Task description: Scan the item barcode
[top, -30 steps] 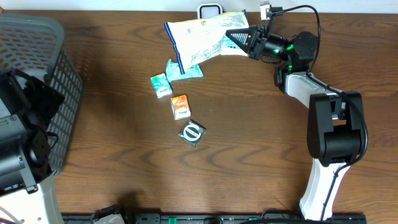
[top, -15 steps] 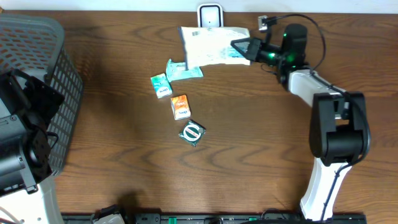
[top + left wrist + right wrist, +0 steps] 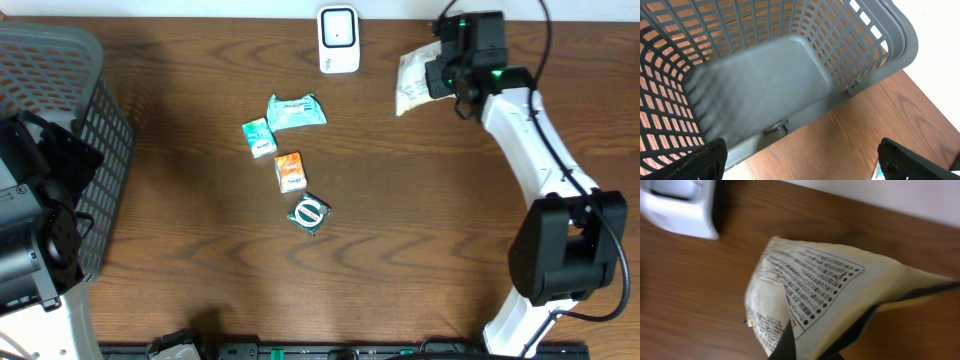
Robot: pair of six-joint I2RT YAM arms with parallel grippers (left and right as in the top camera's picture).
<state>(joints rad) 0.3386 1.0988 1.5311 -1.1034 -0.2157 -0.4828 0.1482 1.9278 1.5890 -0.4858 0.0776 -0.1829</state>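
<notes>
Firstly, the right end effector (image 3: 441, 78) was found closed tight on a pale snack bag (image 3: 414, 82), which it held by one end over the far edge of the table (image 3: 400, 250), towards the far right corner. The bag hung clear of the wood and stood to the right of the white scanner (image 3: 338, 38), apart from it. The scanner sat upright at the middle of the far edge. In the right wrist view the snack bag (image 3: 810, 295) showed a panel of dense printed text inside a dotted border. It was pinched at the bottom of the frame by the right end effector (image 3: 805, 349), with the scanner (image 3: 680, 205) at the upper left, blurred. The left end effector (image 3: 800, 167) stood wide open and held nothing. Its two dark fingers (image 3: 705, 159) showed at the lower corners of the left wrist view, above the near rim of a grey lattice basket (image 3: 765, 90). That basket (image 3: 60, 100) occupied the far left corner of the table. Four small items lay on the table left of centre, well apart from the held bag: a teal packet (image 3: 296, 111), a green box (image 3: 259, 137) just beside it, an orange box (image 3: 290, 172), and a round green-and-white item (image 3: 309, 213) nearest the front edge.
</notes>
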